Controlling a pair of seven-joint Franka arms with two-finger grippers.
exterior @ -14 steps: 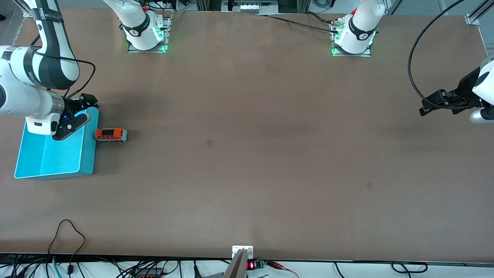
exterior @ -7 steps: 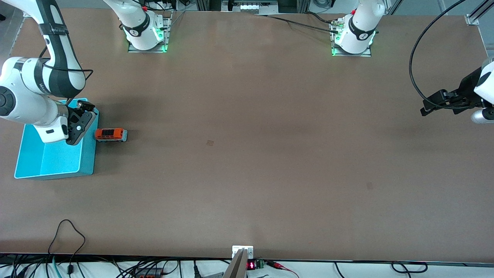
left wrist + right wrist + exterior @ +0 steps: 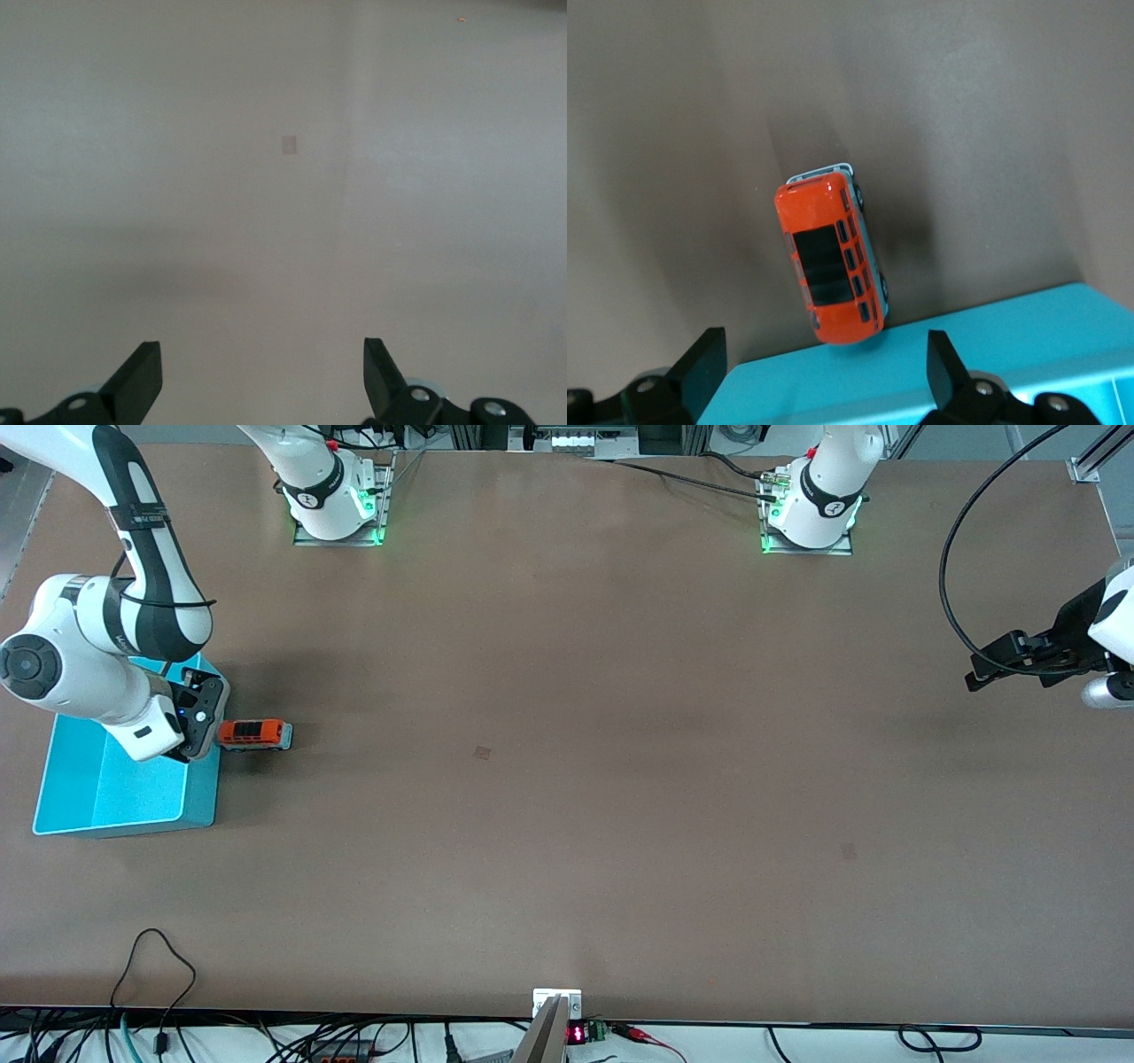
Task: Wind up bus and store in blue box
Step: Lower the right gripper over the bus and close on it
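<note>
we have swung our right gripper (image 3: 824,372), jaws apart, from over the blue box (image 3: 200,793) toward the bus (image 3: 831,259) ahead, so grasping comes next; left gripper (image 3: 263,376) waits, jaws apart.

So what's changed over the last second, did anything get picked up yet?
Nothing picked up. The right gripper, fingers open, swung from over the blue box toward the bus, now over the box wall beside it. Bus, box and the waiting left gripper stayed put.

My orange bus (image 3: 254,733) stands upright on its wheels, seemingly touching the open, light-blue box (image 3: 200,790) at the box's three o'clock wall.
</note>
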